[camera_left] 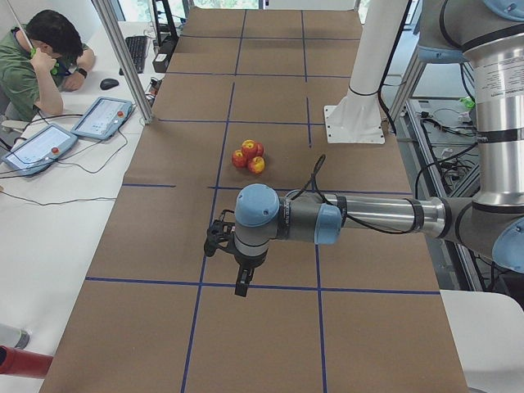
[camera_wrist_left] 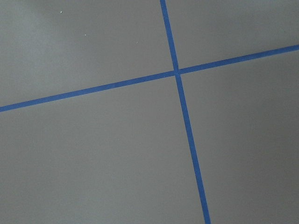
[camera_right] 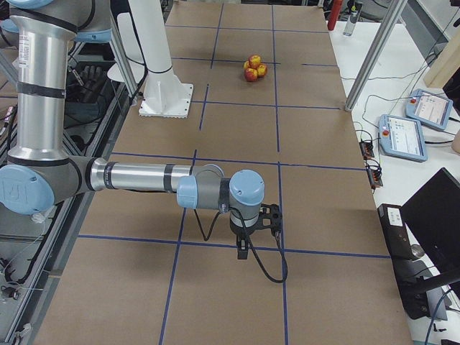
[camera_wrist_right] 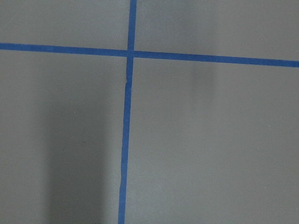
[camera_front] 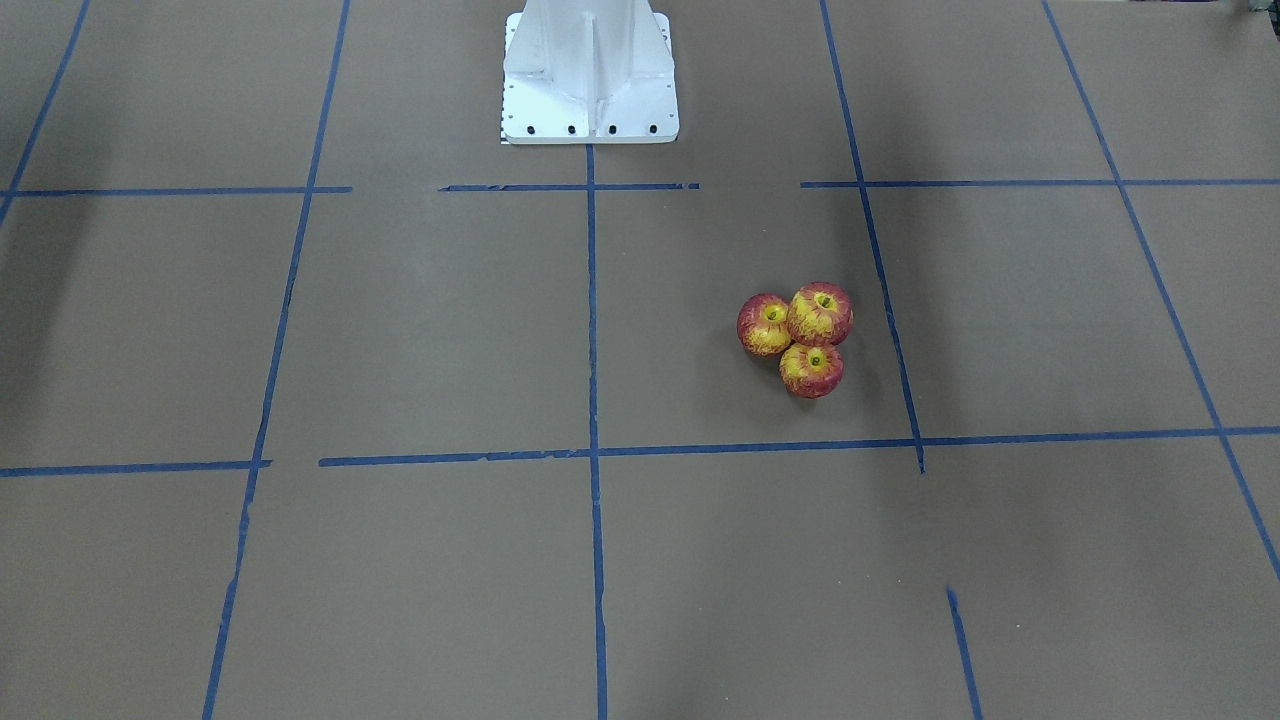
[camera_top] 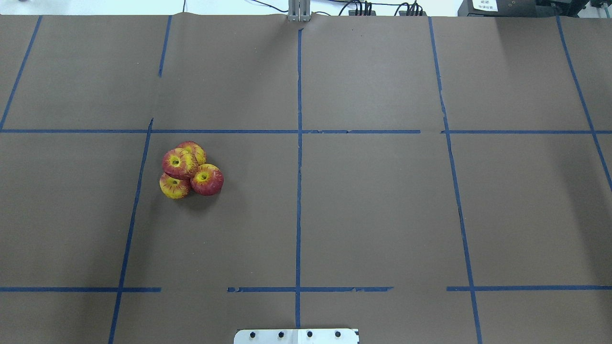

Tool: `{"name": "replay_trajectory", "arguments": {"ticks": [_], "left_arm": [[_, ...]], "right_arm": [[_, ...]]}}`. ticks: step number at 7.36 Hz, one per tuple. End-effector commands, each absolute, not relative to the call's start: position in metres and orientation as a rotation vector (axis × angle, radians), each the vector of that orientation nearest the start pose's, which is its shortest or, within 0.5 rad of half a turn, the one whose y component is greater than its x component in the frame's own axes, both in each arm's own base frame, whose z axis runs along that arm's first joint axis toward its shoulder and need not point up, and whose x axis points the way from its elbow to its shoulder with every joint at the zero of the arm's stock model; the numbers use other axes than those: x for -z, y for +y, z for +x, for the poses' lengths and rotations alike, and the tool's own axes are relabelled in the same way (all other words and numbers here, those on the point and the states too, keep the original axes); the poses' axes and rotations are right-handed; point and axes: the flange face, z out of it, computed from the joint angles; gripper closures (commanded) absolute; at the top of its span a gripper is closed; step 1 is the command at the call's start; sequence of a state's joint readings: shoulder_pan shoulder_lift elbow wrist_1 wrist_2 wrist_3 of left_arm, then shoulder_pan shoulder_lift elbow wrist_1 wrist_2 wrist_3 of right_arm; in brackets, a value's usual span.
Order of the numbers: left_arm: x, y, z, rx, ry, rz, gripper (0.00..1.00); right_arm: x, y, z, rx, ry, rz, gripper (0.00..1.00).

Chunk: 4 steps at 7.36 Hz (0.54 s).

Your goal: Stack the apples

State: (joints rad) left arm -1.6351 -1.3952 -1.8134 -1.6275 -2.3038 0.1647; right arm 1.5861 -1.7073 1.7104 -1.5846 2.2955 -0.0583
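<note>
The apples [camera_top: 206, 180] are red with yellow streaks and sit in one tight pile left of the centre line in the overhead view. Three touch each other on the brown paper and one apple [camera_top: 178, 163] rests on top of them. The front view shows the top apple [camera_front: 820, 313] and two under it. My left gripper [camera_left: 241, 286] shows only in the exterior left view, far from the pile [camera_left: 249, 155]; I cannot tell whether it is open. My right gripper [camera_right: 243, 251] shows only in the exterior right view, far from the pile [camera_right: 254, 68]; I cannot tell its state.
The white robot base [camera_front: 590, 80] stands at the table's middle edge. Blue tape lines [camera_top: 299, 191] grid the brown paper. Both wrist views show only paper and tape. A seated operator [camera_left: 41, 57] and teach pendants [camera_right: 406, 136] are beside the table.
</note>
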Motion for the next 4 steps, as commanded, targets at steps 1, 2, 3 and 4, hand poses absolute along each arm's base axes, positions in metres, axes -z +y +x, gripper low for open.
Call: {"name": "replay_trajectory", "arguments": {"ticks": [1,2,3,4], "left_arm": [[-0.6150,-0.4210,-0.0939,-0.141,0.714,0.203,0.00],[-0.6142,-0.4212,-0.0933,-0.142,0.714,0.203,0.00],[-0.6126,-0.4238,-0.0935,-0.141,0.714,0.206,0.00],[-0.6125,-0.4238,-0.0935,-0.141,0.714,0.206,0.00]], "right_arm": [[-0.6580,-0.4322,0.0740,0.037,-0.724,0.016,0.00],[-0.6580,-0.4322,0.0740,0.037,-0.724,0.016,0.00],[-0.6580,-0.4322,0.0740,0.037,-0.724,0.016,0.00],[-0.6580,-0.4322,0.0740,0.037,-0.724,0.016,0.00]]}}
